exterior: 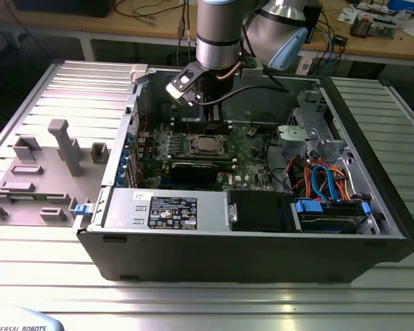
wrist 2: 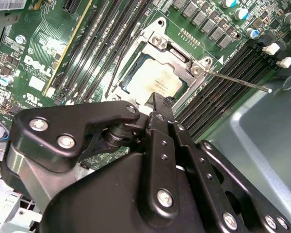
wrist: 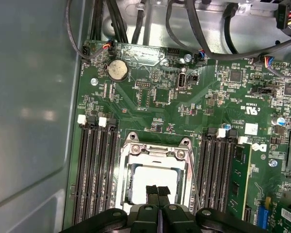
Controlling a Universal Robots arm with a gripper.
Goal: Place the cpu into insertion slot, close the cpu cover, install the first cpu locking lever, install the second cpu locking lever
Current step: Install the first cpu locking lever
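Cpu (wrist: pixel 153 178): you have it seated flat in the socket (wrist: pixel 127 184) at mid board (wrist: pixel 150 97), its pale metal top showing through the window of the cover (wrist: pixel 155 151). Cover: lying down over the chip, framing it on all sides. Lever (wrist 2: pixel 237 81): one thin rod, angled out from a cover corner across the neighbouring memory slots (wrist: pixel 94 170); you cannot tell whether it is latched. Memory slots: two banks, one on each side of the socket. Gripper (wrist: pixel 157 190): your fingers are pressed together with nothing between them, tips just over the cpu's edge nearest the wrist; in the second wrist view contact with the chip cannot be told. Coin cell (wrist: pixel 118 70): near the board's edge beside the case wall. Case (exterior: pixel 262 255): open, lying on the table (exterior: pixel 193 303).
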